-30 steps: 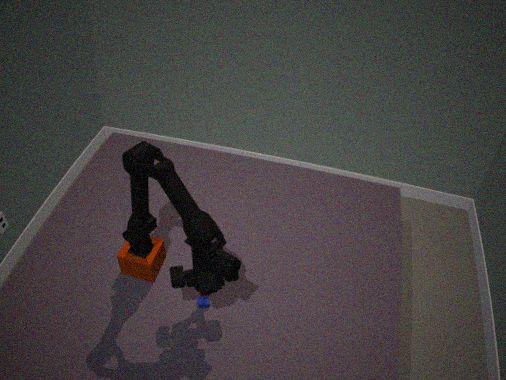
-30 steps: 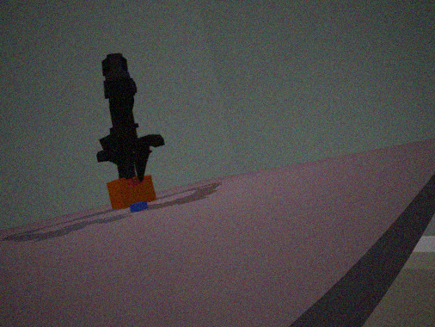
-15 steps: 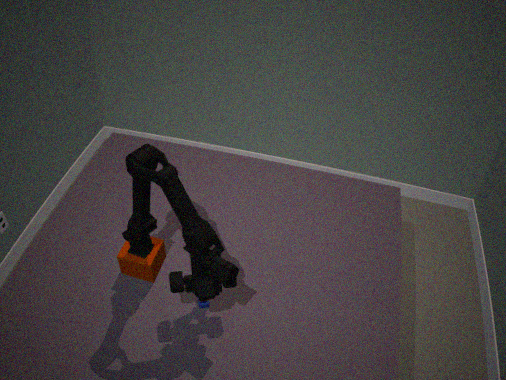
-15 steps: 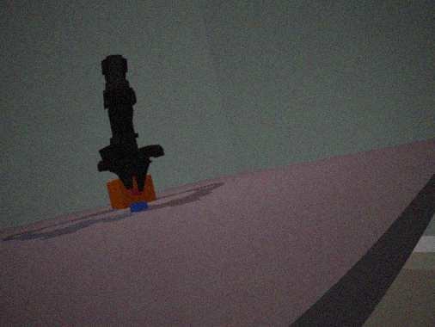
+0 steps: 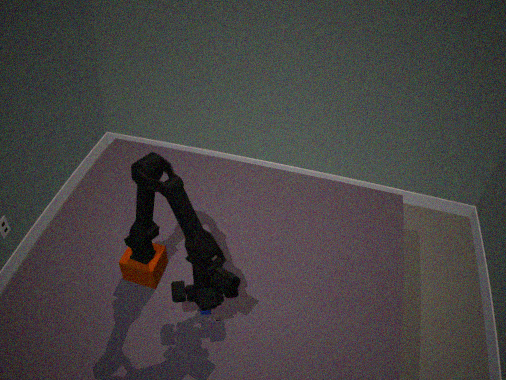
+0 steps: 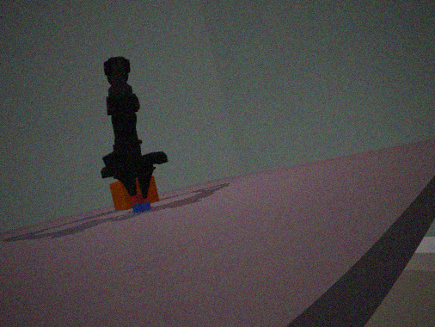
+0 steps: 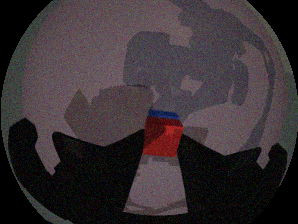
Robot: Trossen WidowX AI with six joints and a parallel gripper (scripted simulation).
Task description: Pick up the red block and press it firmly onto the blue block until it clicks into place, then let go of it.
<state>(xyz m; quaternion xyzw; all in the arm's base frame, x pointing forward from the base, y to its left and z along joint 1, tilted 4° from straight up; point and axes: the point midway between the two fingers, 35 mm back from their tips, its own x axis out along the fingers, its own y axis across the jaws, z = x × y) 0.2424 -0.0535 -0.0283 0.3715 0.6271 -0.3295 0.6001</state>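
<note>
Dark fingers (image 6: 139, 196) had the red block (image 6: 137, 199) (image 7: 163, 137) pinched between them. Blue block (image 5: 205, 312) (image 6: 141, 207) (image 7: 164, 114) lay just below the fingertips, on a mauve surface (image 5: 310, 260) (image 6: 241, 241) (image 7: 75, 55) crossed by arm shadows. Behind the fingers in the exterior view: orange base (image 5: 141, 274) (image 6: 120, 198). Grey-green walls (image 5: 300, 75) (image 6: 279, 77), pale skirting (image 5: 280, 166); a small white wall plate (image 5: 4, 226) well apart from the fingers. No writing legible.
</note>
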